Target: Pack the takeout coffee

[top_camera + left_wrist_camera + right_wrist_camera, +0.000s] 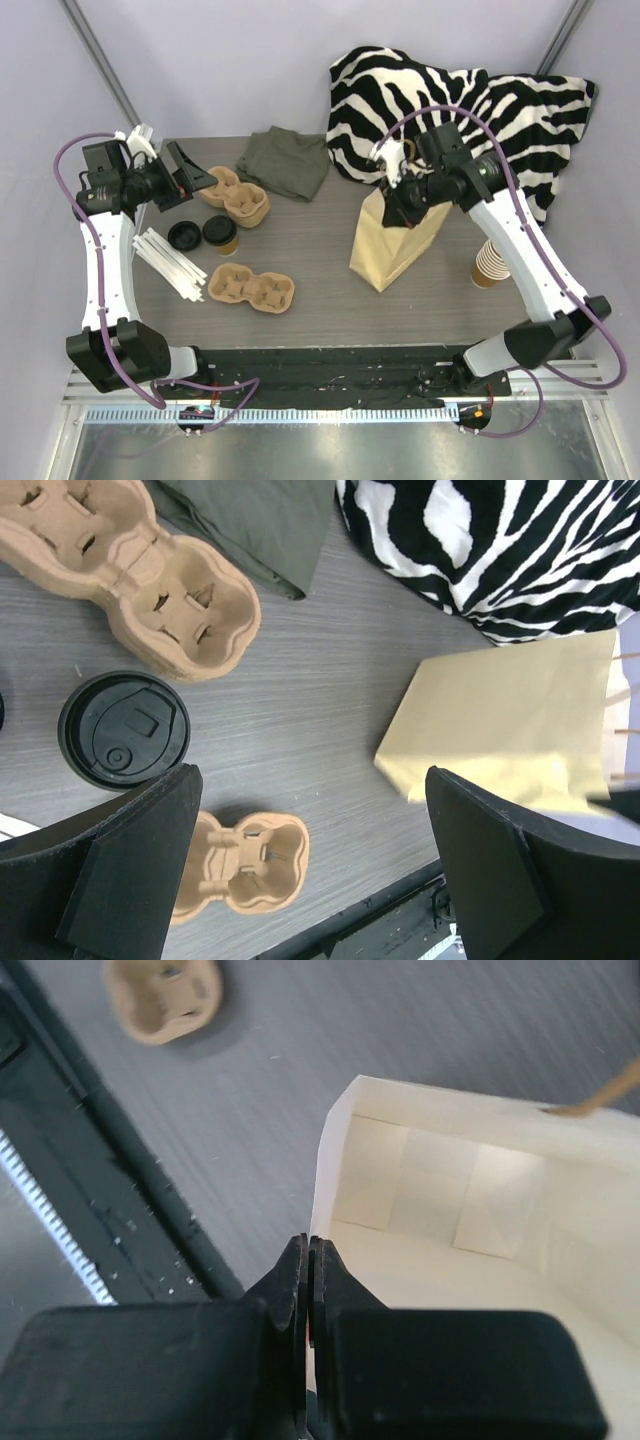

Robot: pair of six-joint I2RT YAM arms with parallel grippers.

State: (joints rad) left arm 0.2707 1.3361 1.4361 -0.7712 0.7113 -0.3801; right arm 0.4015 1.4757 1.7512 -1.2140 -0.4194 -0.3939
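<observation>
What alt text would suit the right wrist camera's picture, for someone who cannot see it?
The right end effector, two black fingers pressed together, pinches the rim of an open, pale tan paper bag with nothing visible inside. Behind lie a grey wood-grain table and a moulded brown pulp cup carrier.

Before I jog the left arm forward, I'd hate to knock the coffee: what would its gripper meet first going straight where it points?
Most likely the bare table, in the gap between the lidded coffee cup and the paper bag. The open left gripper aims there, though depth is unclear.
</observation>
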